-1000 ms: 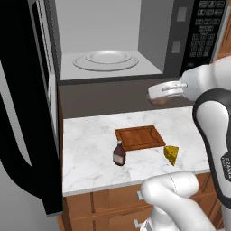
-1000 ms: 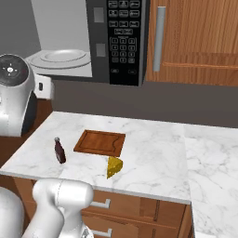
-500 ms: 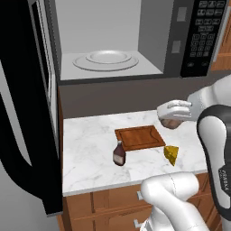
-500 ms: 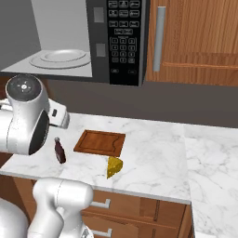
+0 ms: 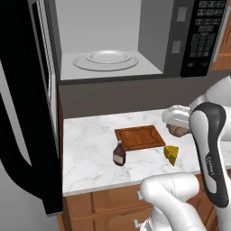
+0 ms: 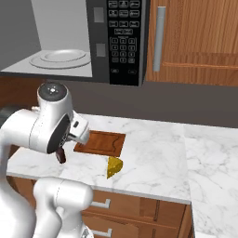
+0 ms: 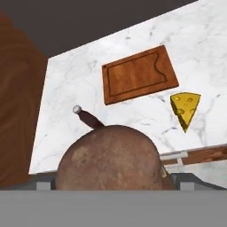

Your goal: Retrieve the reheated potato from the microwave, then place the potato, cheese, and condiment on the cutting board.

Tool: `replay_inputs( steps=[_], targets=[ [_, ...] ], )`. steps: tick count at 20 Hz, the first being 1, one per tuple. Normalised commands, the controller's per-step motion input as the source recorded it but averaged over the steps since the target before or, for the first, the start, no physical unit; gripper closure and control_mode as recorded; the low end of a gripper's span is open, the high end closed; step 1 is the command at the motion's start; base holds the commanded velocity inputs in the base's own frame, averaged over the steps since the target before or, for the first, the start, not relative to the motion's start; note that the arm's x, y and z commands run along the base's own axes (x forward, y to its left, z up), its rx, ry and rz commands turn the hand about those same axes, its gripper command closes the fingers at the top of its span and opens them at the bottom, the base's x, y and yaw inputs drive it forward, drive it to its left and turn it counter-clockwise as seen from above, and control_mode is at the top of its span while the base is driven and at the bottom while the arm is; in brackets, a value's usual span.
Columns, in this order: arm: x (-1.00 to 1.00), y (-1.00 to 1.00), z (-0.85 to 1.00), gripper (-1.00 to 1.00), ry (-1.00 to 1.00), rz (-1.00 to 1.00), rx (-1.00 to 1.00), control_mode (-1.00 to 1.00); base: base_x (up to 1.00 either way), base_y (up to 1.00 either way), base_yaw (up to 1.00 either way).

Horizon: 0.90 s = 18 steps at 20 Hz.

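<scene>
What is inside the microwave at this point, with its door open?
Inside the microwave sits just the round glass turntable, bare on top. The potato is out, held in the tool above the counter.

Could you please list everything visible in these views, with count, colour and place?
microwave: one, black, door open, above the counter
turntable: one, pale glass, inside the microwave
counter: one, white marble
cutting board: one, reddish-brown, bare, on the counter
condiment bottle: one, dark brown, upright beside the board
cheese: one, yellow wedge, on the counter off the board
potato: one, brown, in the gripper above the counter
cabinet door: one, wooden, right of the microwave
gripper: one, white, closed on the potato
</scene>
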Motion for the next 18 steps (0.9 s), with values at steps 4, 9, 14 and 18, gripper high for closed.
replay_inputs(
  steps=[4,9,14,18],
  targets=[
    [0.48,-0.41,-0.53,1.0,0.1,-0.15,0.0,-1.0,0.0,0.0,0.0],
    [0.6,-0.24,-0.52,1.0,0.03,-0.06,-0.01,-1.0,0.0,0.0,0.0],
    [0.71,-0.04,-0.51,1.0,0.01,0.0,-0.05,-1.0,0.0,0.0,0.0],
    [0.78,0.0,-0.51,1.0,0.04,0.0,-0.07,-1.0,0.0,0.0,0.0]
  ],
)
